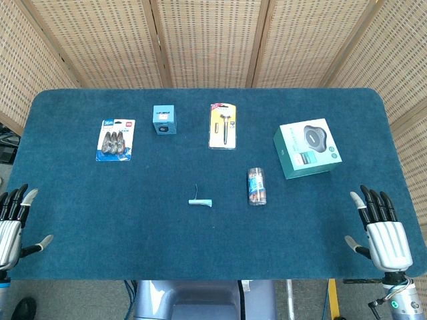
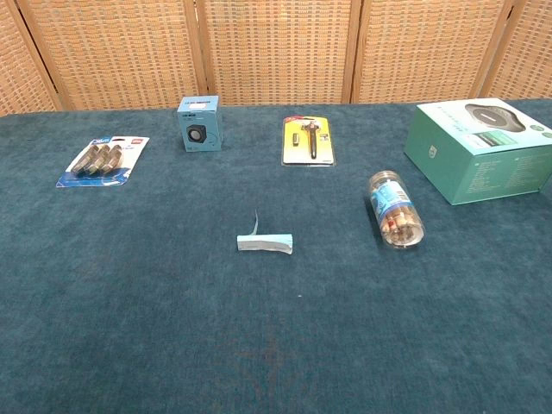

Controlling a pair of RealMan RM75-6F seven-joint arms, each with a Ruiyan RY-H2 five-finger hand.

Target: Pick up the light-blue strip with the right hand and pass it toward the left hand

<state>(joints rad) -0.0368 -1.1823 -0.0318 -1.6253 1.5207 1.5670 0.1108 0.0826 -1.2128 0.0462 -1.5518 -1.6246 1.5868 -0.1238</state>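
The light-blue strip (image 1: 200,203) lies flat near the middle of the blue table, with a thin tail sticking up at its left end; the chest view shows the strip (image 2: 265,243) centre frame. My right hand (image 1: 381,232) hovers over the table's front right corner, fingers apart, holding nothing, far right of the strip. Over the front left edge hovers my left hand (image 1: 12,223), also spread and empty. Neither hand appears in the chest view.
A clear tube of small items (image 1: 257,186) lies just right of the strip. Behind stand a teal box (image 1: 307,148), a yellow carded tool (image 1: 223,125), a small blue box (image 1: 163,119) and a blister pack (image 1: 115,140). Wicker screens back the table.
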